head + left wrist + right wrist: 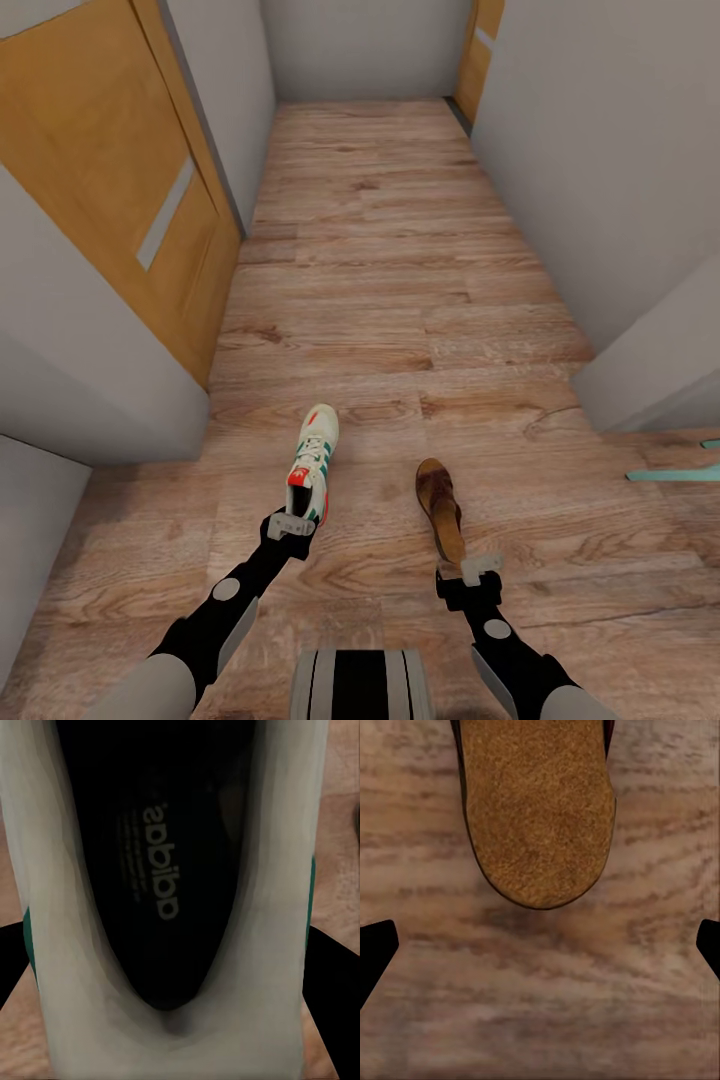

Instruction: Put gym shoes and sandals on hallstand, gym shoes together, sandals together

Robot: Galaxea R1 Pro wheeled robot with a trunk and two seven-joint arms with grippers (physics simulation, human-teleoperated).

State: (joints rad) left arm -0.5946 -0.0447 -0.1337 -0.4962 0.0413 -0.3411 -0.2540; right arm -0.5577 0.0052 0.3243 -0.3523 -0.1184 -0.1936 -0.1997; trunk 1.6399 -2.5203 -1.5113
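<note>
Left gripper (290,527) closes on the heel of a white sneaker (312,462) with green stripes; right gripper (478,567), fingers spread, hovers at the near end of a brown sandal (440,506) on the floor (400,260).

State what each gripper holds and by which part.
The left gripper straddles the gym shoe at its heel; a closed grip cannot be confirmed. The right gripper is open behind the sandal, holding nothing.

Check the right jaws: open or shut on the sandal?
Open. In the right wrist view the right gripper has its jaws spread wide over bare corridor floor, with the sandal heel ahead, not between them.
</note>
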